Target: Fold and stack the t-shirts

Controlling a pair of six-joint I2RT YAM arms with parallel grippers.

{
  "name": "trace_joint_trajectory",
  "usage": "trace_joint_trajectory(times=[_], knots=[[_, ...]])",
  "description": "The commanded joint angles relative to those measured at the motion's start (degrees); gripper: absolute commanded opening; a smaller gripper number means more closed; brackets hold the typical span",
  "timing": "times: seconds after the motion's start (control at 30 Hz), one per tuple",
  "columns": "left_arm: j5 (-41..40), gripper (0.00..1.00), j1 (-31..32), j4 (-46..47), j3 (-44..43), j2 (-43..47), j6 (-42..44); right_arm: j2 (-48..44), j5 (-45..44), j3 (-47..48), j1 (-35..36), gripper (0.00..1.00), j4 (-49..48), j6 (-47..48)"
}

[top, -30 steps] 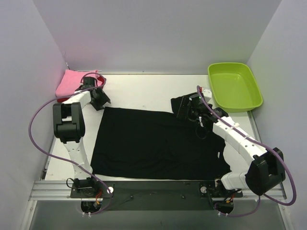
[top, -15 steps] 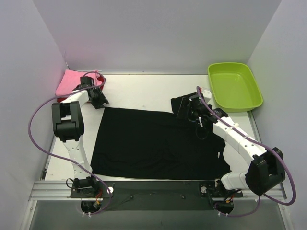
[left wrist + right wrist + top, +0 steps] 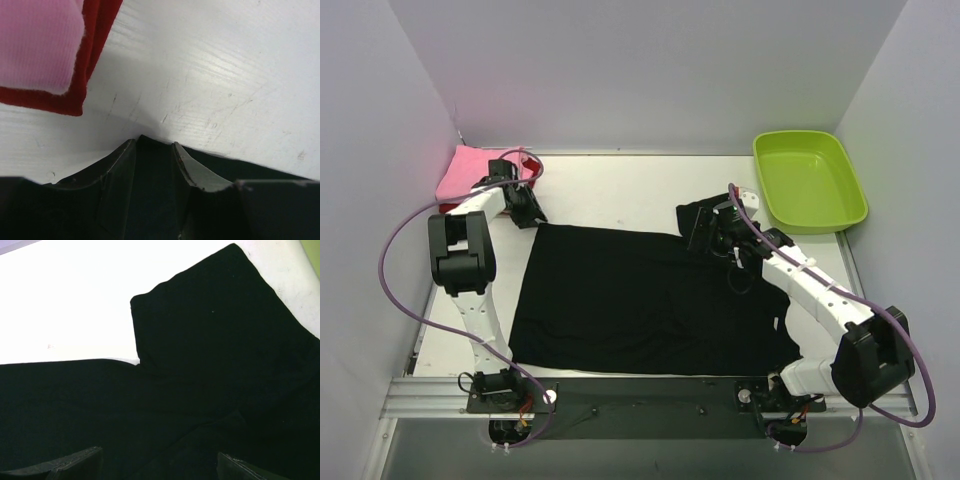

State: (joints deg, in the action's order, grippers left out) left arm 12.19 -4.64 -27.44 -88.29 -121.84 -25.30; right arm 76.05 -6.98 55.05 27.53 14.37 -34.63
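Judging the step as taking the far corners of the black shirt (image 3: 650, 300) for a fold: pinch cloth only, level. It lies flat mid desk (image 3: 620, 185). Right pincer (image 3: 157, 454) hovers spread over its far-right sleeve (image 3: 210, 315). Left pincer (image 3: 155, 147): grip cannot be told. Pink shirt (image 3: 470, 170) sits on the dark red shirt (image 3: 95, 60), far-left corner.

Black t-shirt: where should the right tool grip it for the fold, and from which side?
Probably the black t-shirt's far-right sleeve, from above: it sticks out flat past the body onto bare table, edges free, and the open right tool hangs over it.
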Motion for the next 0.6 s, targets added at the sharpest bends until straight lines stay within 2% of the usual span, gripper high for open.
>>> trace_joint_trajectory(times=[0.0, 0.2, 0.57], knots=[[-7.34, 0.45, 0.25, -9.29, 1.46, -0.33, 3.85, -1.61, 0.57, -1.17, 0.42, 1.00, -0.22, -0.87], [-15.69, 0.45, 2.26, -11.32, 1.10, 0.12, 4.29, -3.27, 1.36, -2.40, 0.42, 1.00, -0.48, -0.70], [-19.39, 0.45, 6.14, -13.08, -3.11, -3.05, 4.56, -6.97, 1.09, -4.60, 0.24, 1.00, 0.22, 0.53]])
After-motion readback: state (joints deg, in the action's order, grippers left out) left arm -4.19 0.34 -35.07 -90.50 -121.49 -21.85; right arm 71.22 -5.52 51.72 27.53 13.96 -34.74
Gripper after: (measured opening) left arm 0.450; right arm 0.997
